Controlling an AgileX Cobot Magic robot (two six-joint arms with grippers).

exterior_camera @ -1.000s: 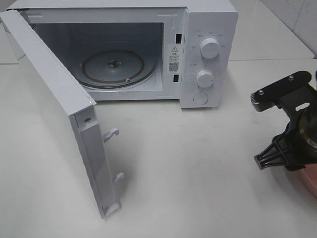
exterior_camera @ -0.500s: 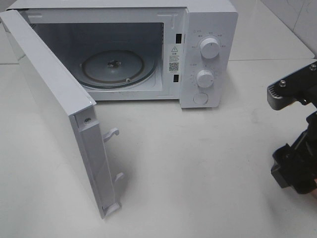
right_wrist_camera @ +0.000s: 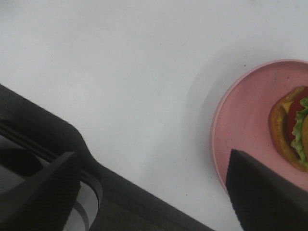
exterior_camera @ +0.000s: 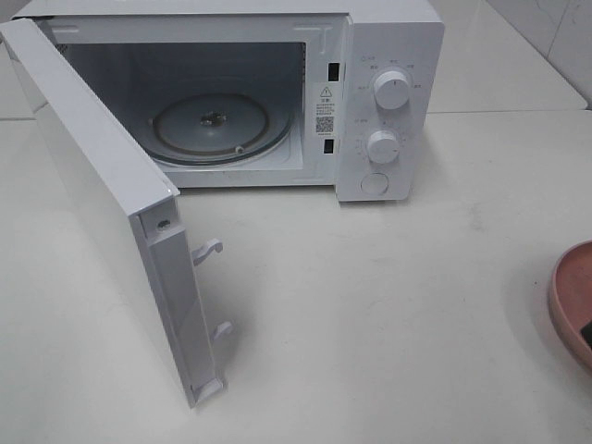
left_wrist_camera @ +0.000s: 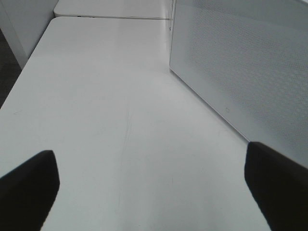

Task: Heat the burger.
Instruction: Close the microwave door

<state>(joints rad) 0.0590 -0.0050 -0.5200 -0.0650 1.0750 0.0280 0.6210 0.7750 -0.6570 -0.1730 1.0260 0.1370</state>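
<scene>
- Right gripper (right_wrist_camera: 154, 192) spread wide, empty; left gripper (left_wrist_camera: 154, 192) likewise
- Burger (right_wrist_camera: 293, 127) just beyond right fingertip, on plate (right_wrist_camera: 240, 130)
- Likely soft, stacked, slippery bun: pinch low, gently

Warning triangle and QR label (exterior_camera: 325, 109) on microwave (exterior_camera: 388, 37), text illegible

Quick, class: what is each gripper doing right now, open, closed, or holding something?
Left gripper: open, holding nothing.
Right gripper: open, empty, beside the pink plate with the burger.
</scene>
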